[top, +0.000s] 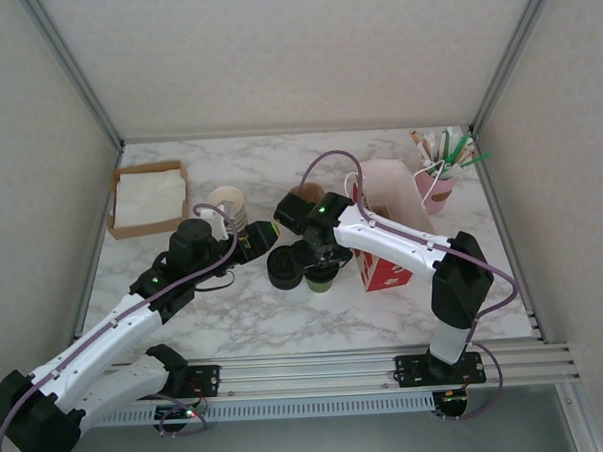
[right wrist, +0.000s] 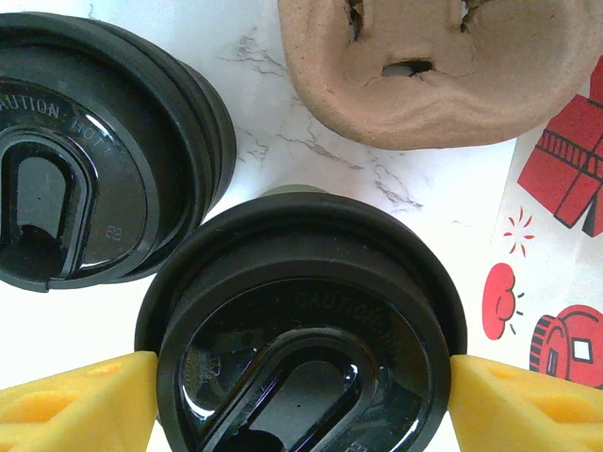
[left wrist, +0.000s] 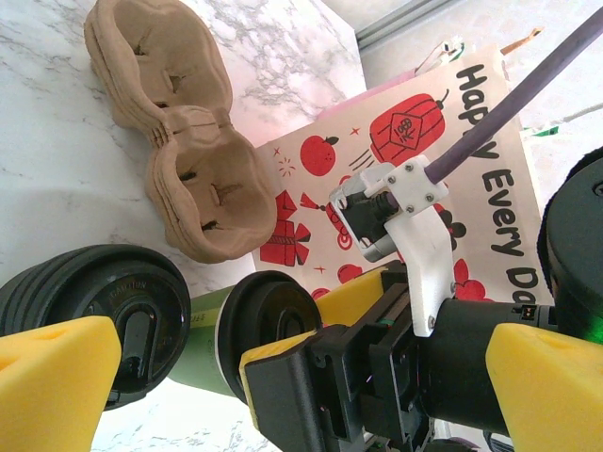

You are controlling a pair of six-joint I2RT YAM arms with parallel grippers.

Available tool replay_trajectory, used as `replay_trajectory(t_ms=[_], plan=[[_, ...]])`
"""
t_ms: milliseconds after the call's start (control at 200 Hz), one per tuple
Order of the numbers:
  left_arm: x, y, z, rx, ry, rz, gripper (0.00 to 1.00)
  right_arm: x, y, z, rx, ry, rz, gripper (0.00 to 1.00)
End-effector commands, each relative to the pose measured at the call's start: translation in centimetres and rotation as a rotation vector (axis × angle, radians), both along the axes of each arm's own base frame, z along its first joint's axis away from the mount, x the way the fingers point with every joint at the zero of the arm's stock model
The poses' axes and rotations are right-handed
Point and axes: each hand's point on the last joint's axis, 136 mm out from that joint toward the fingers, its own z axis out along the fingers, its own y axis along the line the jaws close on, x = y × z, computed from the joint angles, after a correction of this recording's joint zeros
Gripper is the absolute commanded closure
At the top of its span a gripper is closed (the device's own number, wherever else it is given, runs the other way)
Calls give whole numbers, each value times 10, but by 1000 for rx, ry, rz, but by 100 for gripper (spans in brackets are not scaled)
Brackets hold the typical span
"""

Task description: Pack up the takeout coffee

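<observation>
**Operator:** Where do we locate the takeout coffee?

**Checker:** We locate it standing on the surface with its lid fitted. It is just right of the stack of lids and near the pulp carrier. The printed bag stands upright beside it.

**Operator:** Which way does it lie from the fingers?

**Checker:** It sits directly between the right fingers, with one yellow pad at each side of the lid rim. We read its long axis as vertical, in line with the wrist above it. The right arm is the nearer one.

**Operator:** What is the state of the right fingers?

**Checker:** They bracket the lid and appear to meet its rim. We cannot tell whether they bear on it firmly.

**Operator:** And the left fingers?

**Checker:** They are spread wide and hold nothing. They sit just left of the stack of lids, pointing toward the cup.

**Operator:** What does the coming move require?

**Checker:** In our judgement, it needs a secure closure across the lid, then a straight lift along the vertical axis. Any tilt risks a spill.
</observation>
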Motion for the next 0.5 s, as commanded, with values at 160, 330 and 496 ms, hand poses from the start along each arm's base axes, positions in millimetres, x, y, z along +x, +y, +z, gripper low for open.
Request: replay_trajectory(t_ms=[160,330,496], plan=[[4,0,22,-21,-56,-5,0,0,-1,-8,-11,21,3,22],[6,-1,24,-23,-58,-6,0,0,0,-8,-9,21,7,22],[6,-2,24,-24,-55,-6,0,0,-2,-8,-11,20,6,20]])
